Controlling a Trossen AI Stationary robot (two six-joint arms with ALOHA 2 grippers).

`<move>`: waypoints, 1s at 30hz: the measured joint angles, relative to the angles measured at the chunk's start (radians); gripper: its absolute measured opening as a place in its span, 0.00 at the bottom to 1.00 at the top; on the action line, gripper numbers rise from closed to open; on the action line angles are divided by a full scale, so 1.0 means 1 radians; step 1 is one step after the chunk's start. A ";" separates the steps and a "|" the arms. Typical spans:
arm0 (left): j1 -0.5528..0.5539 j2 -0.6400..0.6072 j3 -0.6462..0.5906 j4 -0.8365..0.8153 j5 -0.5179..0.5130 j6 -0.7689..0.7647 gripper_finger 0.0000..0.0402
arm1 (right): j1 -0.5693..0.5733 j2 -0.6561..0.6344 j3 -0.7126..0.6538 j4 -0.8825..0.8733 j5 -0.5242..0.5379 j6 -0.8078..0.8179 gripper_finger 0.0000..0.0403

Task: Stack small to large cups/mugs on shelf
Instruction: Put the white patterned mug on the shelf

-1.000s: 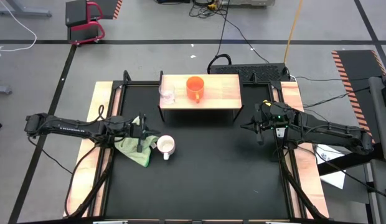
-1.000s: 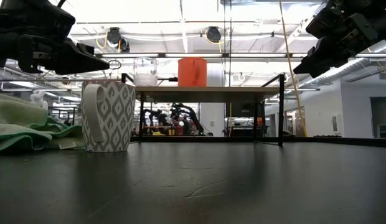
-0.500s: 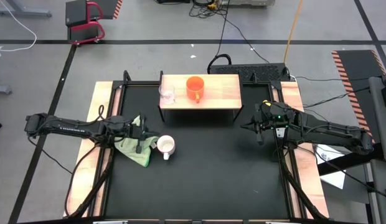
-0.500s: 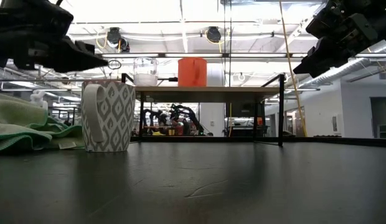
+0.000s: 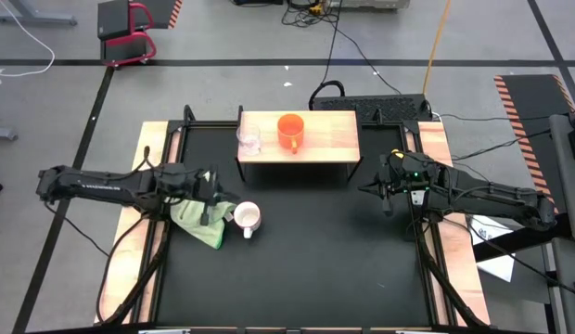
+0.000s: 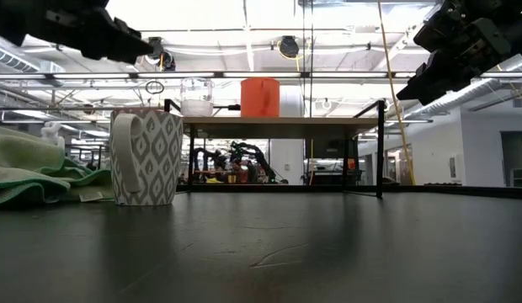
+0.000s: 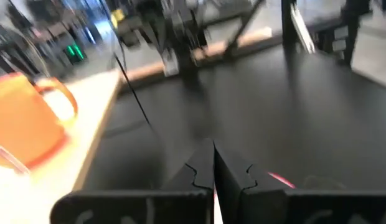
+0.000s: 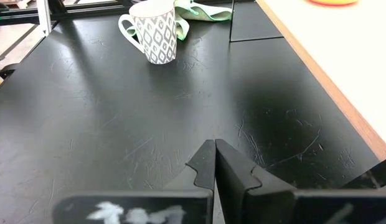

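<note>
Robotics lab: taped floor (image 5: pixel 46 65), cables (image 5: pixel 343 46), ceiling ducts (image 6: pixel 286 46)

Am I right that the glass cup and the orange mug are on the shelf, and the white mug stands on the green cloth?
Not quite. The white mug stands on the black table beside the green cloth, as the high view shows. The glass cup and orange mug are indeed on the shelf.

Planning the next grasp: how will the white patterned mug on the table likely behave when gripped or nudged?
The white mug looks rigid and glazed, so probably slick between fingers. It stands upright on a flat base, so it should slide rather than roll. Its handle sticks out to one side, so an off-centre push would likely spin it.
</note>
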 joint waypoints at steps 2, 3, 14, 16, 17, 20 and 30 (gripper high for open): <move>0.000 0.021 0.050 -0.105 0.001 0.008 0.01 | 0.000 0.000 0.000 0.000 0.000 0.000 0.00; 0.000 0.035 0.072 -0.145 0.007 0.014 0.01 | 0.000 0.000 0.000 0.000 0.000 0.000 0.00; -0.002 0.274 0.257 -0.286 0.144 0.067 0.00 | 0.000 0.000 0.000 0.000 0.000 0.000 0.00; -0.002 0.329 0.290 -0.324 0.134 0.065 0.00 | 0.000 0.000 0.000 0.000 0.000 0.003 0.00; -0.002 0.357 0.309 -0.339 0.116 0.062 0.00 | 0.000 0.000 0.000 0.000 0.000 0.003 0.00; -0.002 0.432 0.374 -0.413 0.073 0.060 0.00 | 0.000 0.000 0.000 0.000 0.000 0.003 0.00; -0.001 0.582 0.603 -0.673 0.041 0.093 0.00 | 0.000 0.000 0.000 0.000 0.000 0.003 0.00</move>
